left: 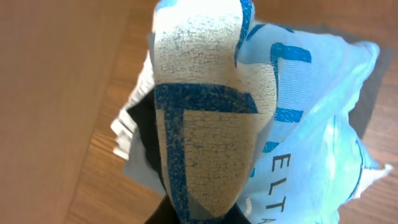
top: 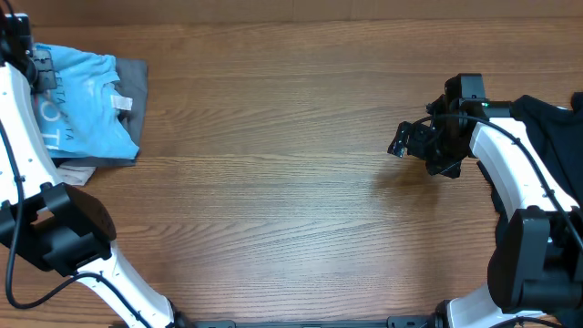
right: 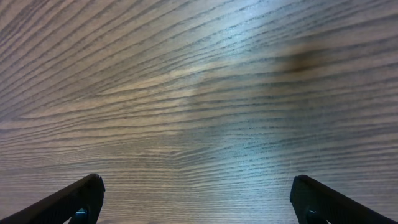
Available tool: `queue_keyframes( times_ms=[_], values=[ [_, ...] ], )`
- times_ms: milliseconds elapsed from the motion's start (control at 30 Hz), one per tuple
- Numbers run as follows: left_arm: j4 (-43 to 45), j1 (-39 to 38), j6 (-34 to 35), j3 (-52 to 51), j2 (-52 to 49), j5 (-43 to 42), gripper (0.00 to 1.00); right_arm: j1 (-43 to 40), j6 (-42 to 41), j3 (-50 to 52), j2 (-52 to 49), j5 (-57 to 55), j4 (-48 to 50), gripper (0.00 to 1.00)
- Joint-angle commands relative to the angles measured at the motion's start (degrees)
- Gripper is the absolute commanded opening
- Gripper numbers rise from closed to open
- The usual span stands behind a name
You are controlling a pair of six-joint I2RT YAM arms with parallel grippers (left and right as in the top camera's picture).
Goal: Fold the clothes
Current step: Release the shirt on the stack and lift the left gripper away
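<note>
The T-shirt [top: 91, 105] lies as a loosely folded light blue bundle at the far left corner of the surface [top: 273, 182]. From overhead it is nearly as wide as it is deep, a little longer from the surface's far edge toward its near edge. The dark blue lettering [top: 50, 118] along its left side runs on that same line. A small white label [top: 118, 102] shows on its right part, the side toward the surface's middle. Under the bundle lies a grey cloth [top: 137, 77], sticking out on the far and right sides. A bit of white cloth [top: 77, 173] peeks out at the near edge.

The left claw [top: 38, 71] sits at the bundle's left edge, hard by the surface's left border. It is closed. In the left wrist view a fold of the T-shirt, with cracked white print and blue strokes, rises right up to the camera and hides the fingers — the fold looks pinched in the claw.

The right claw [top: 407, 141] hangs over bare wood to the right of the surface's middle, tips pointing toward the surface's left side. Its fingers [right: 81, 196] stand wide apart — only wood grain shows between them.

The black garment [top: 556, 123] lies at the surface's right edge, partly behind the right arm. Its shape and long axis cannot be made out.
</note>
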State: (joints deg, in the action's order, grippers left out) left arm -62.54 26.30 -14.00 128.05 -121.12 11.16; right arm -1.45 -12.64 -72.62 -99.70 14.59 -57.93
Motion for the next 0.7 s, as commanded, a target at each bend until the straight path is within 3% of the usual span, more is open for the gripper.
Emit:
queue_keyframes(
  times_ms=[0,67,167,233,600,667],
  values=[
    [1.66,1.05,-1.73,2.1,-0.09,-0.74,0.09,0.11,-1.01,-0.09,-0.2,0.04,-0.35,1.0],
    [1.84,1.4,-1.99,2.08,-0.17,-0.79,0.1,0.11,-0.98,-0.09,-0.2,0.04,-0.79,1.0],
    [2.73,1.84,-3.26,1.88,-0.52,-0.74,0.22,0.11,-1.01,-0.09,-0.2,0.04,-1.16,1.0],
    [4.04,2.25,-3.39,1.4,-0.72,-0.7,0.24,0.11,-1.16,-0.09,-0.2,0.07,-1.36,1.0],
    [8.92,6.36,-4.83,1.38,-5.79,0.15,0.2,0.11,-2.67,-0.09,-0.2,0.07,-3.89,1.0],
    [8.76,7.19,-2.25,1.38,-5.97,0.04,0.24,0.11,-2.67,-0.09,-0.2,0.07,-4.13,1.0]
  ],
)
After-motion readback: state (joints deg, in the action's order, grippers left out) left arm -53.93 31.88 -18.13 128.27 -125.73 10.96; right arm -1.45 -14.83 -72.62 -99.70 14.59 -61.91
